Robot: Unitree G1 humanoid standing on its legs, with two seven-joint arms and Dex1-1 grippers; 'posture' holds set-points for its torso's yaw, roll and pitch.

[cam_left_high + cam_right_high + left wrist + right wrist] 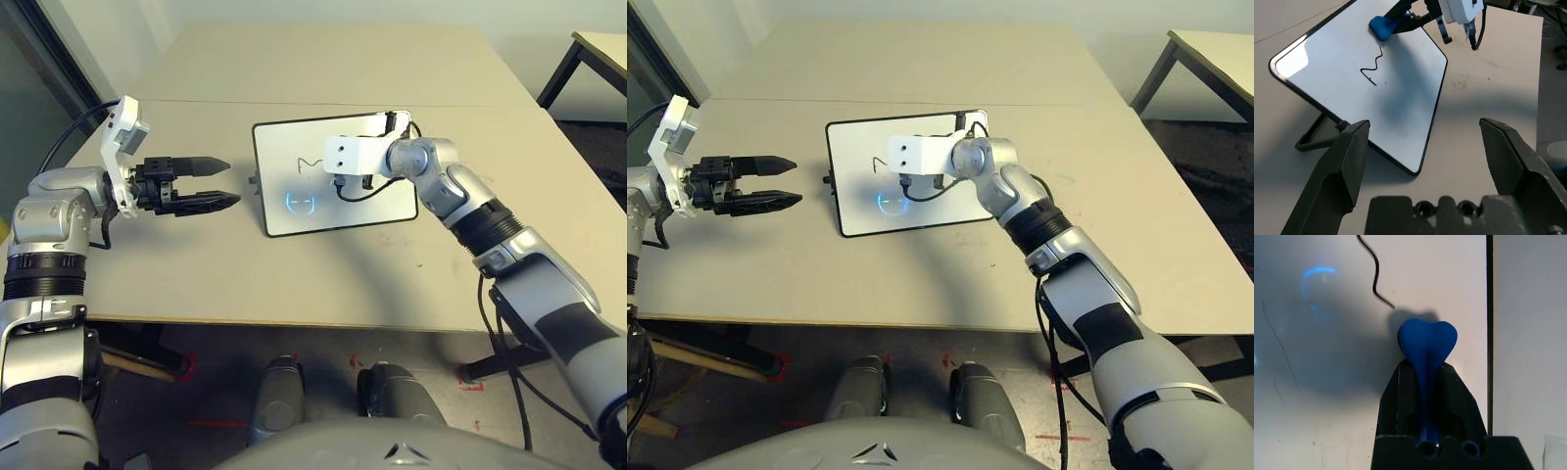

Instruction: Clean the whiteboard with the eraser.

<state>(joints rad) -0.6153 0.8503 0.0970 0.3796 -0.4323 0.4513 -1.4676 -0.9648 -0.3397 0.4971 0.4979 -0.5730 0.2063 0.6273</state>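
The whiteboard [294, 211] stands tilted on its stand in the middle of the table, with a thin black squiggle [312, 162] on its upper part. My right gripper [1425, 366] reaches over the board from the right and is shut on the blue eraser [1427, 340]. The eraser's squeezed tip rests at the board's surface just beside the squiggle's end [1386, 301], close to the black frame edge [1489, 333]. The left wrist view also shows the eraser [1382, 27] past the squiggle. My left gripper [231, 182] hovers open to the left of the board, holding nothing.
A bluish ring of reflected light [300, 201] shows on the board's lower left. The tan table [323, 284] has bare room in front of and behind the board. A second table [600, 47] with dark legs stands at the far right.
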